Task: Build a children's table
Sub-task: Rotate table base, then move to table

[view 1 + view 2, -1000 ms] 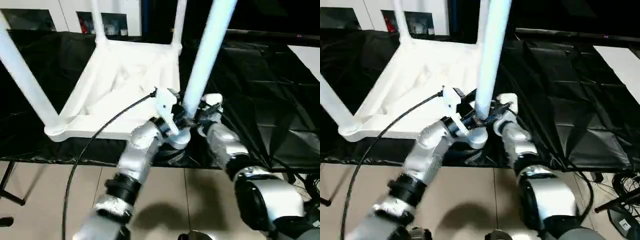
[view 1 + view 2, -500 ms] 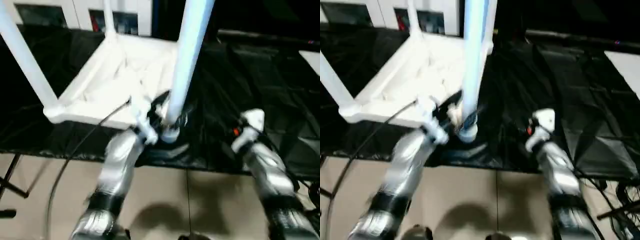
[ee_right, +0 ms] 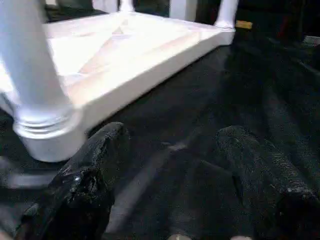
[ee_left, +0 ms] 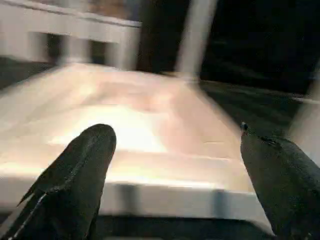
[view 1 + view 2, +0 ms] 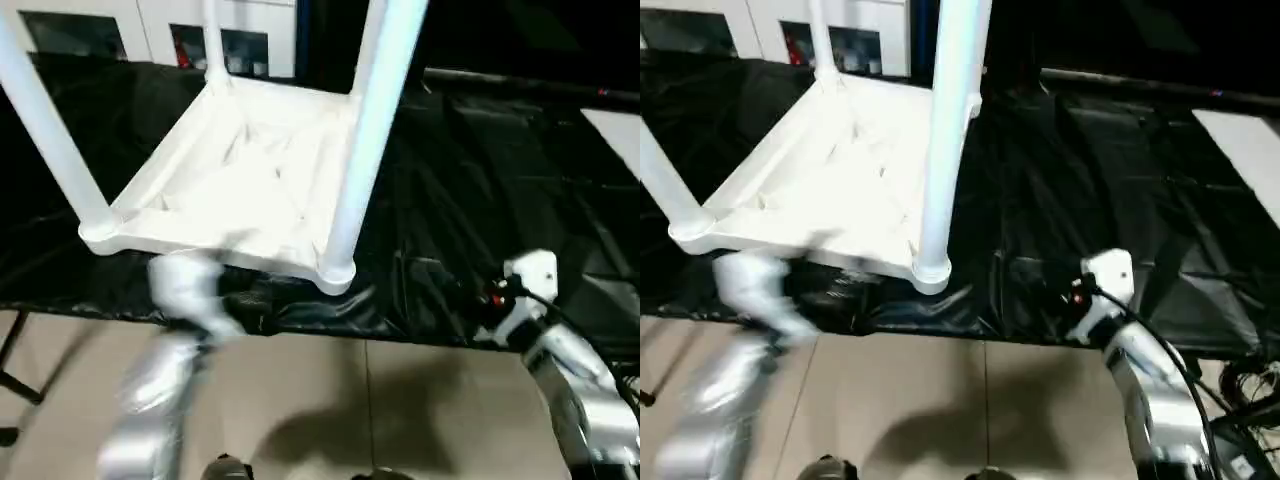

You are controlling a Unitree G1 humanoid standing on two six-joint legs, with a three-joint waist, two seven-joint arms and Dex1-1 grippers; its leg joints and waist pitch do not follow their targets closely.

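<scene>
The children's table lies upside down on black sheeting, its white tabletop point(image 5: 240, 170) showing the ribbed underside. A leg point(image 5: 368, 140) stands in the near right corner socket point(image 5: 336, 274). Another leg point(image 5: 50, 130) rises from the near left corner, and a third point(image 5: 212, 45) from the far left corner. My left arm point(image 5: 175, 320) is blurred below the tabletop's near edge. My left gripper point(image 4: 175, 150) is open, facing that edge with nothing between its fingers. My right gripper point(image 3: 172, 145) is open over the black sheeting, right of the socket. My right wrist point(image 5: 530, 285) hangs at the lower right.
A white cabinet with glass doors point(image 5: 235, 45) stands behind the work surface. The black sheeting point(image 5: 480, 180) is crumpled to the right of the tabletop. Beige floor point(image 5: 380, 400) lies below the near edge. A white surface point(image 5: 620, 125) shows at the far right.
Both grippers were at the base of the near right leg and have let go of it. The left arm has drawn back down and left, the right arm out to the right.
</scene>
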